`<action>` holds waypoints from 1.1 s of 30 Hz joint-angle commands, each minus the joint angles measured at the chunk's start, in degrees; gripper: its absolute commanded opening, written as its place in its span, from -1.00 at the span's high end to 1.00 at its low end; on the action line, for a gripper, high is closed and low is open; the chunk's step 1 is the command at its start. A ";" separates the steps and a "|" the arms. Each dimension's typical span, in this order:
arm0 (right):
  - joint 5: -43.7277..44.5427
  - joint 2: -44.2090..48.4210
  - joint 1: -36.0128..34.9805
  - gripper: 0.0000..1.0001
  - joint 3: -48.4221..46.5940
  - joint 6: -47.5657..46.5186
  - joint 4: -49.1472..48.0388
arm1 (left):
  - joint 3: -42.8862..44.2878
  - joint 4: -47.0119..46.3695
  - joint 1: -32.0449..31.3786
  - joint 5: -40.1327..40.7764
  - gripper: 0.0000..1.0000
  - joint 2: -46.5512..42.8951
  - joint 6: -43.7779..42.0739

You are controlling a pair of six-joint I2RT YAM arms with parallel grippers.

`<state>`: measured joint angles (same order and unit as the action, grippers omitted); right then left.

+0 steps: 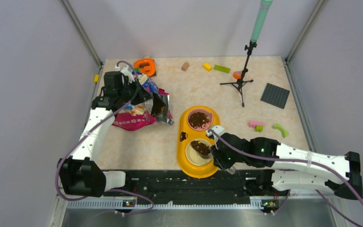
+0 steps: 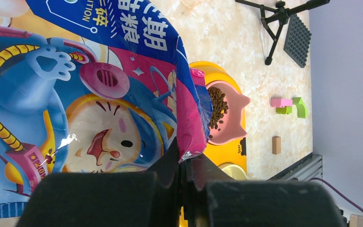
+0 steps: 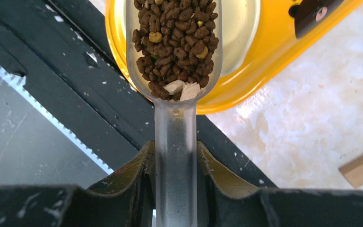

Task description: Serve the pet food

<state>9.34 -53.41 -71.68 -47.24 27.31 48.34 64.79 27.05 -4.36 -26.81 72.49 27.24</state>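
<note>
My right gripper [image 3: 175,158] is shut on the handle of a clear plastic scoop [image 3: 175,127] full of dark brown pet food [image 3: 175,45]. It holds the scoop over the pale near bowl [image 1: 194,158] of the yellow double feeder [image 1: 183,158]. The pink far bowl [image 1: 211,117] holds a heap of kibble [image 1: 198,119]. My left gripper [image 2: 185,163] is shut on the edge of the magenta-and-blue cat food bag [image 2: 94,94], which lies at the left of the table [image 1: 139,118]. The pink bowl with kibble also shows in the left wrist view [image 2: 227,123].
A black tripod [image 1: 240,82] with a green pole stands at the back right. A grey baseplate [image 1: 274,95], coloured toy bricks [image 1: 221,68], a tan block [image 1: 185,66] and an orange object [image 1: 145,66] lie around. The black rail [image 1: 179,182] runs along the near edge.
</note>
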 commanded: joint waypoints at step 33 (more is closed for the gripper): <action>0.19 -20.37 -0.84 1.00 -20.67 -0.12 29.21 | 0.33 -7.97 0.93 -1.13 1.00 1.34 -0.26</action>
<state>9.02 -72.82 -71.96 -64.36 27.18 72.44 64.36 25.78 -4.21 -28.47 73.17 27.29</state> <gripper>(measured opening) 0.296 0.010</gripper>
